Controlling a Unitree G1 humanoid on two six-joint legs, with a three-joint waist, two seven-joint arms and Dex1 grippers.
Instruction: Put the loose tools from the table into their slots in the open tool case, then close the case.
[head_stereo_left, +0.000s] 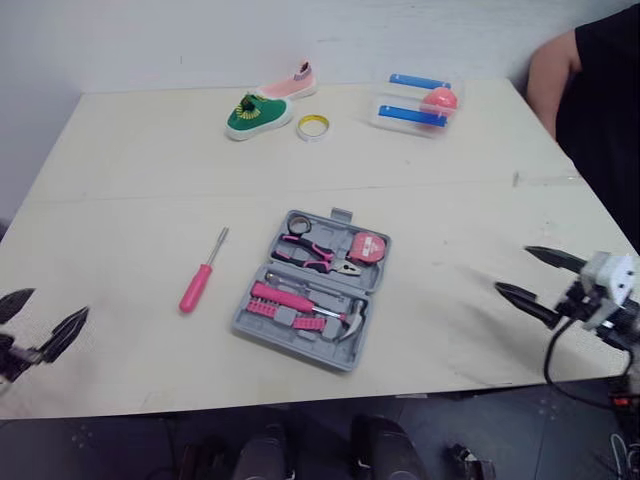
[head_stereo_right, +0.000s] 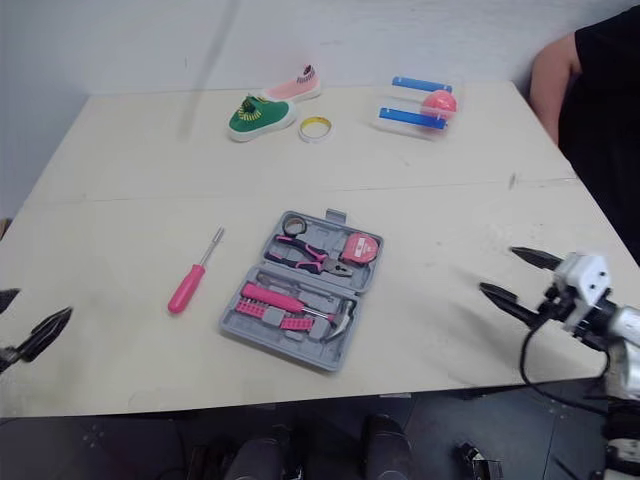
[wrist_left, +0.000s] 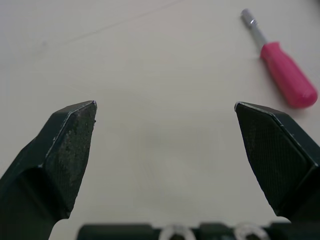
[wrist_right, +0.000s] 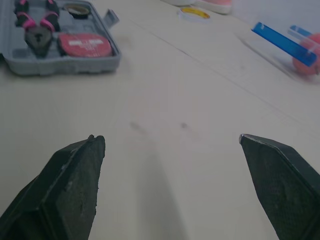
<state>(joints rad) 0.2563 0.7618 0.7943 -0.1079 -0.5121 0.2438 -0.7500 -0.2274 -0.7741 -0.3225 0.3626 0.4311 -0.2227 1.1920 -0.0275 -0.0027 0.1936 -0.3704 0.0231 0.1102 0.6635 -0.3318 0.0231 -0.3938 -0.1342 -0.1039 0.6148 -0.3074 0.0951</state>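
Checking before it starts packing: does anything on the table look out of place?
The pink screwdriver lies loose on the table, left of the open tool case, instead of in a slot. Nothing looks spilled or damaged.

Setting: a robot test room or laboratory rather than a home or workshop. A pale table (head_stereo_left: 150, 170) stands against a plain white wall (head_stereo_left: 200, 40) and carries an unrelated mix of practice objects: a small green shoe (head_stereo_left: 258, 114), a pink shoe (head_stereo_left: 292, 84), a roll of tape (head_stereo_left: 313, 127), a clear box (head_stereo_left: 412, 108) with a pink ball (head_stereo_left: 439, 99), an open grey tool case (head_stereo_left: 300, 348) and a pink-handled screwdriver (head_stereo_left: 196, 288). A person (head_stereo_left: 600, 110) in black is at the far right corner. A black cable (head_stereo_left: 550, 360) loops at the near right edge.
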